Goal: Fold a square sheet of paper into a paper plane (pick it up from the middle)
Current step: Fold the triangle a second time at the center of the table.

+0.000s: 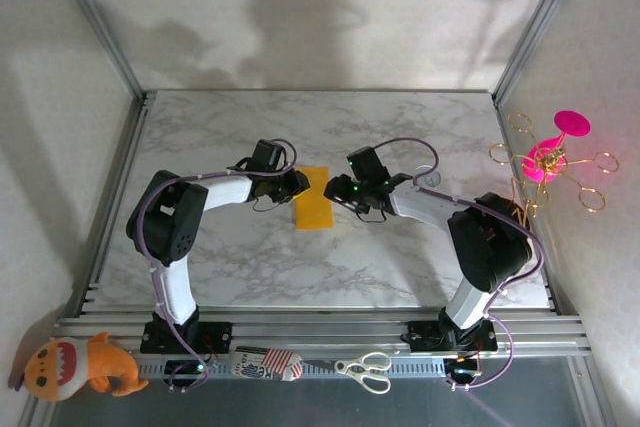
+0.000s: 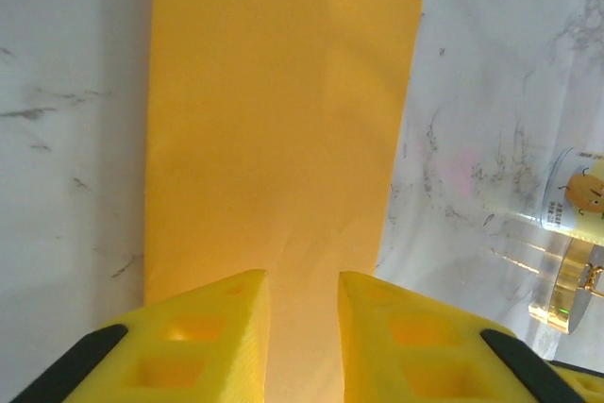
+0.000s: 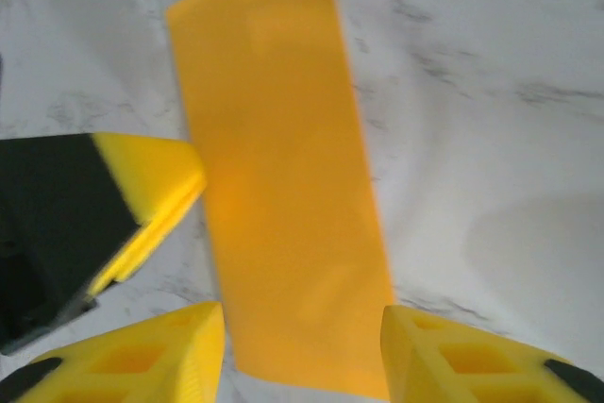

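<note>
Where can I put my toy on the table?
Bare marble lies beyond the folded paper to the back wall, and between it and the front rail. It's crowded mid-table, where the left hand and right hand flank the paper.

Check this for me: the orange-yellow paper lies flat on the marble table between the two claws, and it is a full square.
The shape is wrong. The orange-yellow paper lies flat on the marble table between the left claw and right claw, but it is a narrow rectangle, longer than wide, as the top external view shows.
</note>
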